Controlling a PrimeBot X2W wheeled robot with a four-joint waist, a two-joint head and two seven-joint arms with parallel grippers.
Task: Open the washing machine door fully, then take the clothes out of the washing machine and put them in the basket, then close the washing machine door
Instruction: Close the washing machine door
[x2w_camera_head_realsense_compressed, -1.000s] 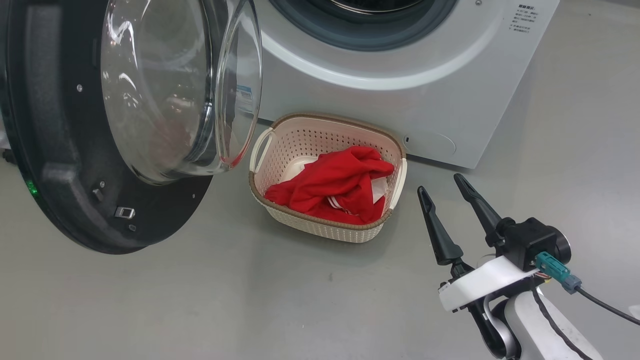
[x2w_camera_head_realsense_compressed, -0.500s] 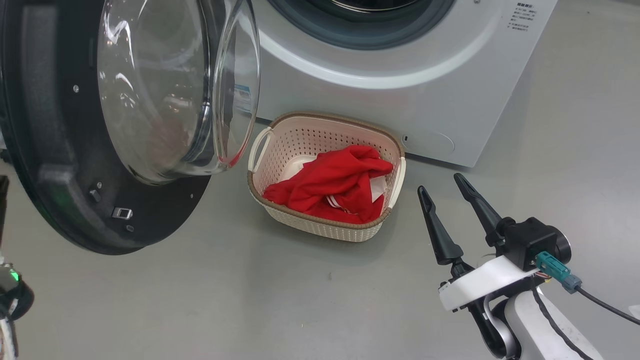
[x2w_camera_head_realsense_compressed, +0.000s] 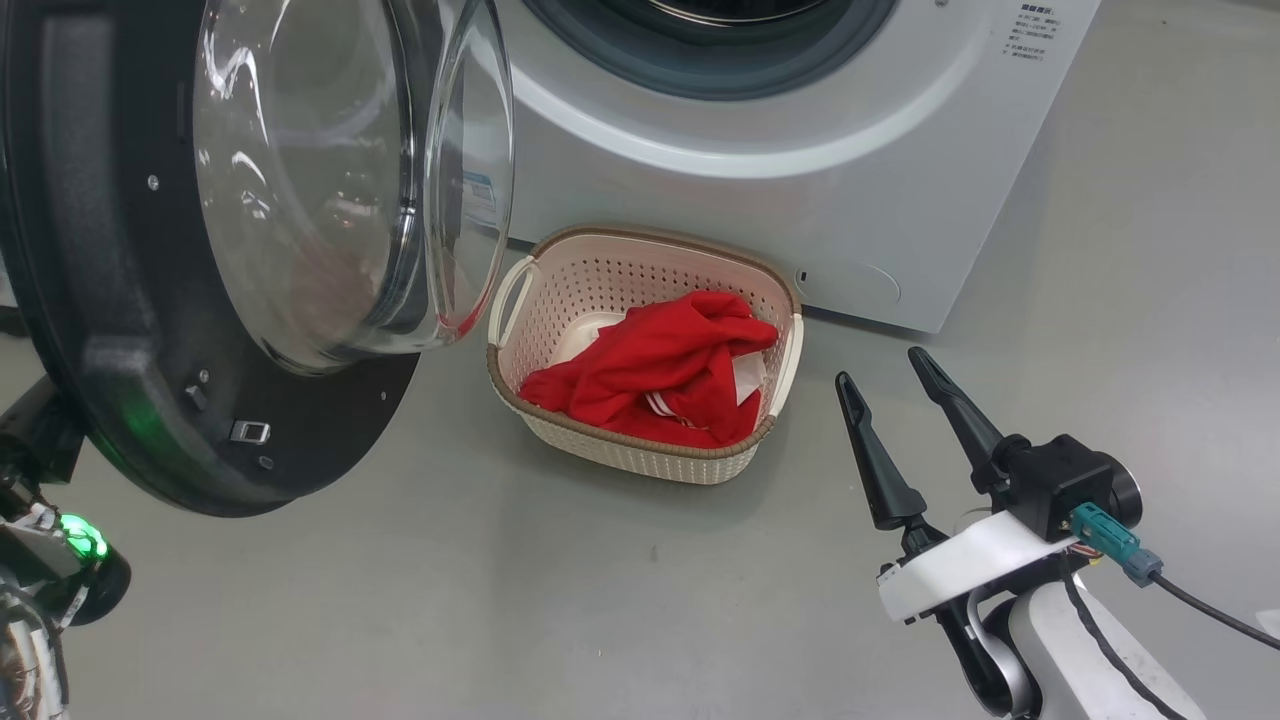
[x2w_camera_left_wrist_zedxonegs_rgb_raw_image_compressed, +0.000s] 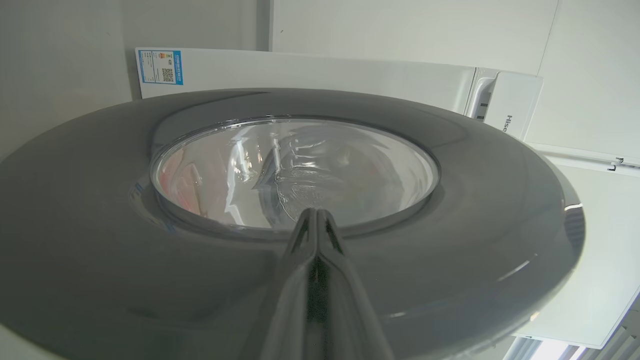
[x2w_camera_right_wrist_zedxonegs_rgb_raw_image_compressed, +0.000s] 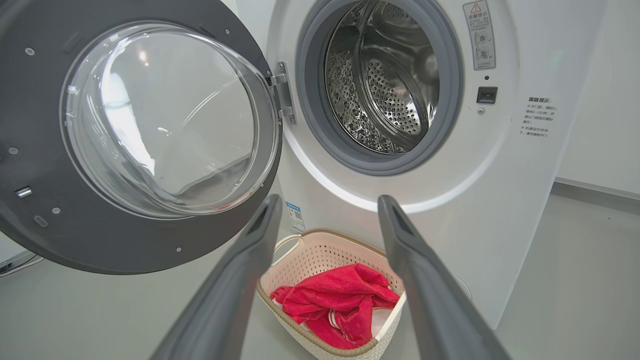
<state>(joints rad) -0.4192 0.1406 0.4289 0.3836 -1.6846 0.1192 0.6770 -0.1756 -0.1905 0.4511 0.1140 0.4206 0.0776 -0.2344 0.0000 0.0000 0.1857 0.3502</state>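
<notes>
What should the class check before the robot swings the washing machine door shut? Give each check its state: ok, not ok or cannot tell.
1. Clothes in the basket: ok, the red fabric lies within the rim.
2. Drum empty: ok in the part that shows, bare steel.
3. Washing machine door free to swing past the basket: cannot tell, its glass overlaps the basket's handle in the head view.
4. Left fingers shut and pointing at the door's outer face: ok; whether they touch it, cannot tell.
5. Right fingers out of the door's way: ok, open, holding nothing, to the right of the basket.
</notes>
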